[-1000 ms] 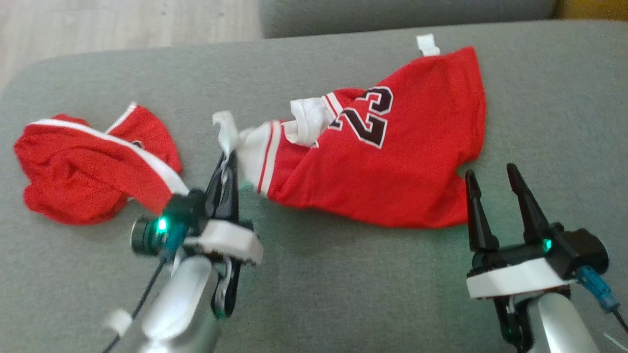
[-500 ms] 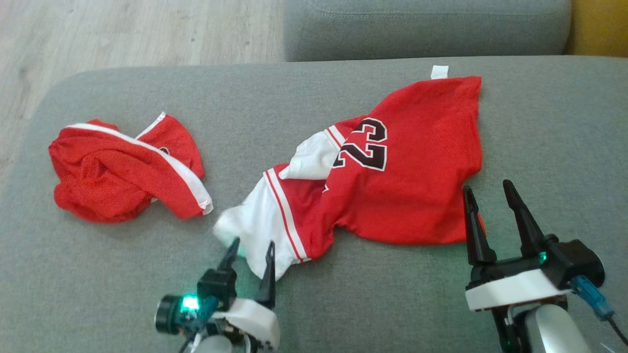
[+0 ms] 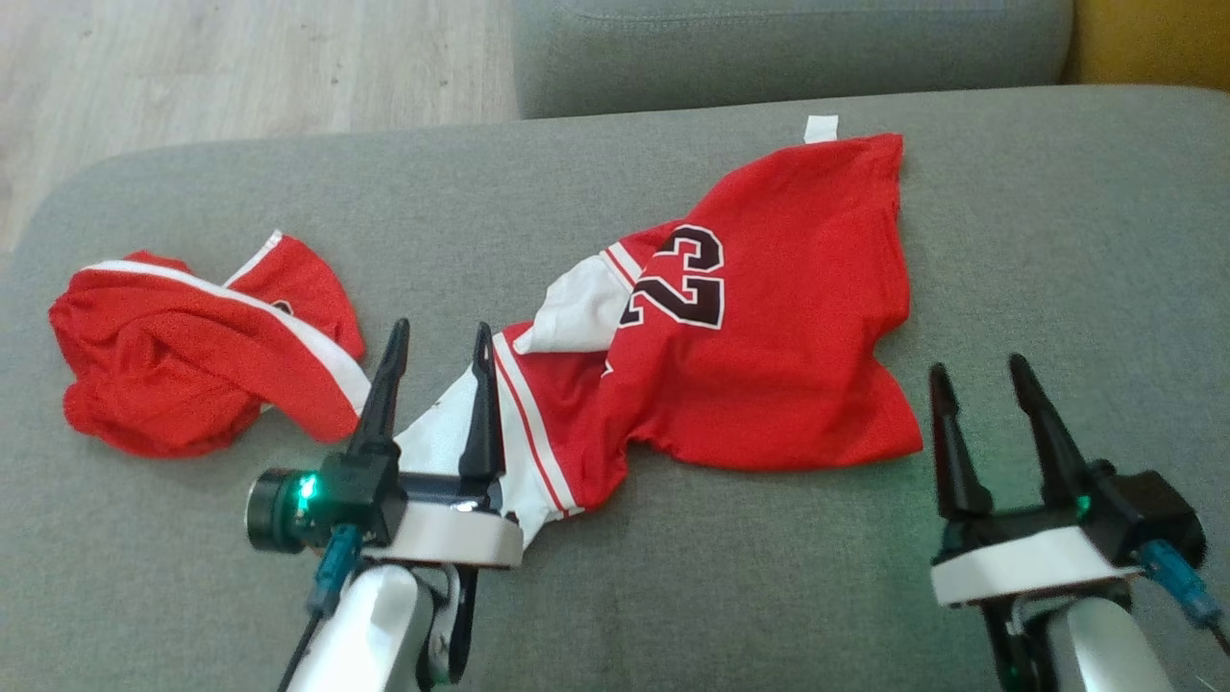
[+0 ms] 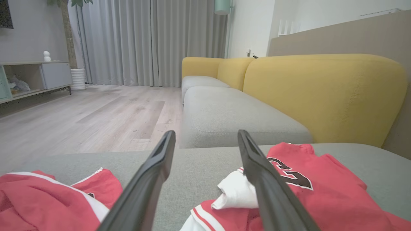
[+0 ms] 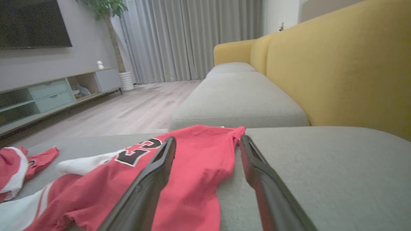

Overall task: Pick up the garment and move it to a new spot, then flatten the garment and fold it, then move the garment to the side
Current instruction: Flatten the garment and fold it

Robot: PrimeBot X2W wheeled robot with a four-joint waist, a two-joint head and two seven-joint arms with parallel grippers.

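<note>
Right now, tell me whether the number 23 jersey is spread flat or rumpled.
Rumpled. The jersey lies twisted on the sofa cushion, its white part folded over by the number, and its edges wavy.

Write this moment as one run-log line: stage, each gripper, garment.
stage: jersey not yet flattened | left gripper: open, empty, at its white end | right gripper: open, empty | garment: rumpled on grey cushion

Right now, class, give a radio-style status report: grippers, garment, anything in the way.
Left gripper open, empty, over white sleeve. Right gripper open, empty. Red jersey rumpled, not flattened. Second red garment crumpled at left, apart from it.
</note>
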